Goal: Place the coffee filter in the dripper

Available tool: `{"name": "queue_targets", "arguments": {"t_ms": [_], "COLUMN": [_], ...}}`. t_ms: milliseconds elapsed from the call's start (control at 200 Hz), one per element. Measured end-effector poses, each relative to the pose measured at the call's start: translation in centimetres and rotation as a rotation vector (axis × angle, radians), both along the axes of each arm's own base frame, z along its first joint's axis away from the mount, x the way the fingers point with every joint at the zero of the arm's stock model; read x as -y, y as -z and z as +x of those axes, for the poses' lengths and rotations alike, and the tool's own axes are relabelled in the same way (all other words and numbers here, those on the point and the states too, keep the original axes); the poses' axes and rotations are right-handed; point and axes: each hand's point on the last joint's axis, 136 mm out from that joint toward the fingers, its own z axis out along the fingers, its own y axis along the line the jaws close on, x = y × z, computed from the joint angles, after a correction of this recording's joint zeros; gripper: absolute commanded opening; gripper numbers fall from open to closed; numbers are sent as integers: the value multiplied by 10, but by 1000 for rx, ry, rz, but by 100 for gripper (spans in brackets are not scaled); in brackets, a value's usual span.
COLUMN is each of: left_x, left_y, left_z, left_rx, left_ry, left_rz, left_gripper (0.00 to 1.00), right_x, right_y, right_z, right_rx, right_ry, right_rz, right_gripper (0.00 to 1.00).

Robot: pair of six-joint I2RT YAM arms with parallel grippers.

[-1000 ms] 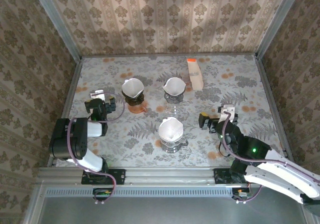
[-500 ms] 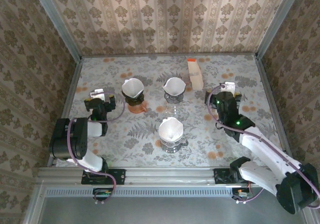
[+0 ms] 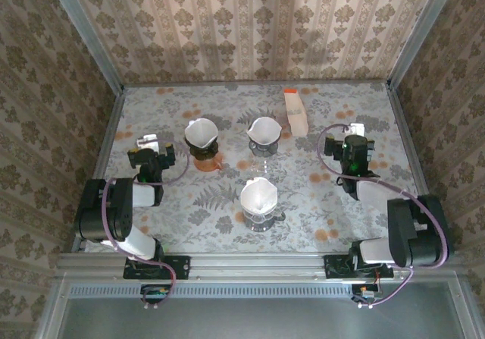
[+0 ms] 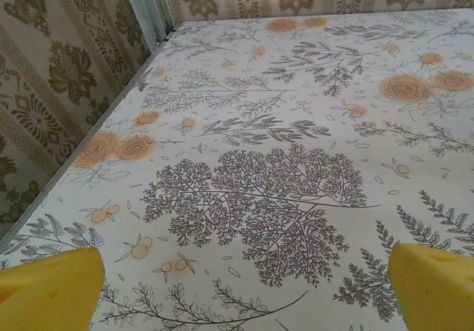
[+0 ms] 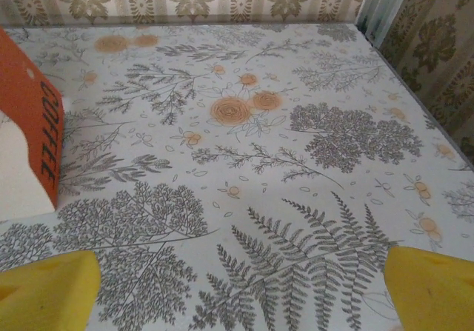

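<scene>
Left gripper point(image 4: 244, 290), right gripper point(image 5: 241, 290) both released, empty. Any reach by right toward filter box point(image 5: 33, 149) at 10 o'clock risks toppling it.

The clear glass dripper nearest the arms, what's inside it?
A white paper cone filter lines the clear glass dripper, open side up. The filter covers the dripper's inner bottom, so that is hidden.

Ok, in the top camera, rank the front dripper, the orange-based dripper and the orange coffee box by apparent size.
Largest: front dripper.
Then the orange-based dripper, slightly smaller.
Smallest: orange coffee box, a narrow shape farthest back, so distance may shrink it.
</scene>
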Motion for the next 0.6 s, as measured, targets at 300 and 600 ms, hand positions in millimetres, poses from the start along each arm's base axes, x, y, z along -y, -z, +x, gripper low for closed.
{"name": "queue_targets", "arguments": {"t_ms": [300, 600], "left_x": [0, 0], "left_y": [0, 0], "left_z": [0, 0], "left_rx": [0, 0], "left_ry": [0, 0], "left_rz": [0, 0], "left_gripper": [100, 100], "right_x": [-16, -20], "right_y": [42, 29], "right_z": [1, 7], "right_rx": [-15, 42], "right_ry": [-102, -129], "right_rz": [62, 72], "right_gripper": [100, 100]}}
